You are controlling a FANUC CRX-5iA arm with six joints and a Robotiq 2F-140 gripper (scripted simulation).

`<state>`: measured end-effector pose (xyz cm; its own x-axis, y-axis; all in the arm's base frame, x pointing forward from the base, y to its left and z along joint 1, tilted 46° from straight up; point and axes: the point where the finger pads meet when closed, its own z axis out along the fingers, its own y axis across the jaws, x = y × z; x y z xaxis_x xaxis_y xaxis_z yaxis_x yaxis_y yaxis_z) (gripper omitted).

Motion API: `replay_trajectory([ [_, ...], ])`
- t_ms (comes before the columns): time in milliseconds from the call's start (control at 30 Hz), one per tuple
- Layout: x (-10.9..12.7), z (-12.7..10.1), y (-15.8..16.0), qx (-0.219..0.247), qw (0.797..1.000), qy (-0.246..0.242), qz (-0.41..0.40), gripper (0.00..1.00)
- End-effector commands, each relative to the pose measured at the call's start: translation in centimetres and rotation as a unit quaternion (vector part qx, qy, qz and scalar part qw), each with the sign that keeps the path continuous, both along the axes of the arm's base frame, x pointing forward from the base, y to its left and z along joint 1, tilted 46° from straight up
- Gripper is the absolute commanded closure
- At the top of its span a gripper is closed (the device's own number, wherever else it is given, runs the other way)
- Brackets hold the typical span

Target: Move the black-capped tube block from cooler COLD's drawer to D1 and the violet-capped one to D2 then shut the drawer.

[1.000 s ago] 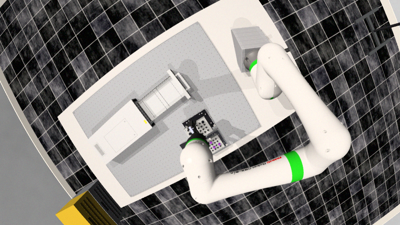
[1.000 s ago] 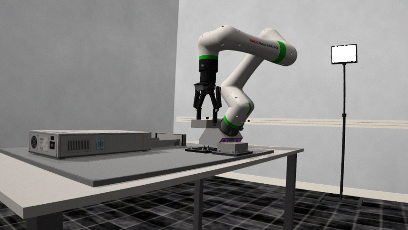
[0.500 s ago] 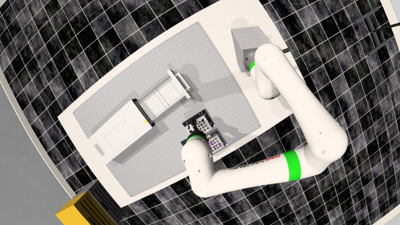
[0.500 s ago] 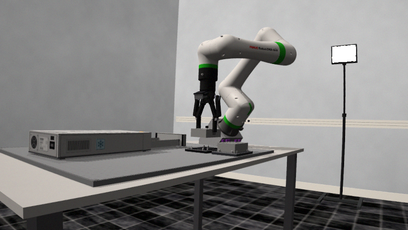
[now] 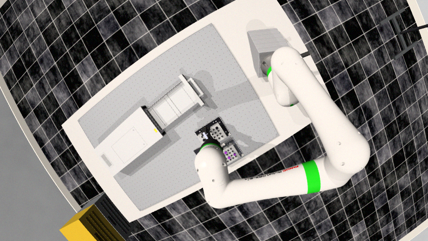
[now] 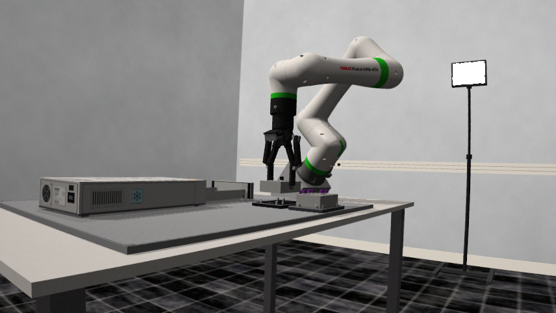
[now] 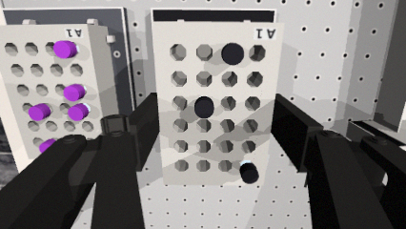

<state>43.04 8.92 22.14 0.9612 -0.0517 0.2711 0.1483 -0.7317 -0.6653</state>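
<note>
Exterior view: black-capped block hangs low over D1, clamped and ready to be seated

The jaws are clamped on the black-capped cooling block [image 5: 218, 132] [image 6: 278, 187] [image 7: 216, 91], one finger against each long side. Beneath them, the slot D1 [image 5: 220, 120] [image 6: 261, 204] [image 7: 214, 15] shows a gap under the block, so it is not yet seated. To do this well, I'd centre the block over the locators [image 6: 277, 201], keep it level and lower it straight and slowly: the tubes are loose, and a tilt or a knock on a locator could shift them. Only when it sits flat all round should the jaws part, evenly, then rise straight up without brushing the caps.

The block lies directly between the jaws, its bored face up towards them, with three black caps visible. Beside the jaws, on the side away from the cooler COLD [image 5: 128, 140] [image 6: 139, 194] [image 7: 401, 67], the violet-capped cooling block [image 5: 232, 153] [image 6: 317, 200] [image 7: 48, 81] sits on D2 [image 5: 239, 149] [image 6: 335, 208] [image 7: 113, 24]. It looks flat, though its far edges are hard to judge. Off to the jaws' other side, the drawer [image 5: 172, 104] [image 6: 229, 190] stands open and the lamp [image 5: 155, 130] [image 6: 191, 179] shows yellow; shutting the drawer should come last.
</note>
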Motion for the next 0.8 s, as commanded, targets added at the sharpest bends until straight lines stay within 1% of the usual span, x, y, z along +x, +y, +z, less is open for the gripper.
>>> replay_trajectory([
  [0,0.08,-0.12,0.09,0.000,1.000,-0.001,0.000,0.90],
  [767,0.29,-0.75,0.71,0.000,1.000,-0.001,0.000,0.90],
])
